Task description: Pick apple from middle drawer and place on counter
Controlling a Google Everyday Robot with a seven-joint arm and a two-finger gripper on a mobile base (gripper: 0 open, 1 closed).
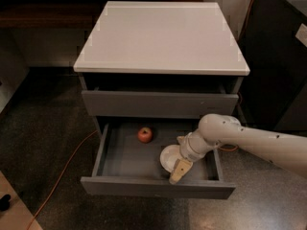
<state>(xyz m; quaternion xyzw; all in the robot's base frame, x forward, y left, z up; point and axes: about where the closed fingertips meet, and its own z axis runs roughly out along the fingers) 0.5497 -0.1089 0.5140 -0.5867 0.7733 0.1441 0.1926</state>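
grey drawer cabinet seen from above and in front. the white counter forms its top slab. below the upper drawer front, the middle drawer is pulled out toward the near side. the apple lies on the drawer floor near the far wall, left of centre, apart from the white bowl nearer the right. the white arm enters from the right and reaches down into the drawer; the tool sits at the bowl's right edge, close to the near wall, well right of the apple. whether the tool is wide or narrow cannot be told. an orange cable crosses the dark floor at left.
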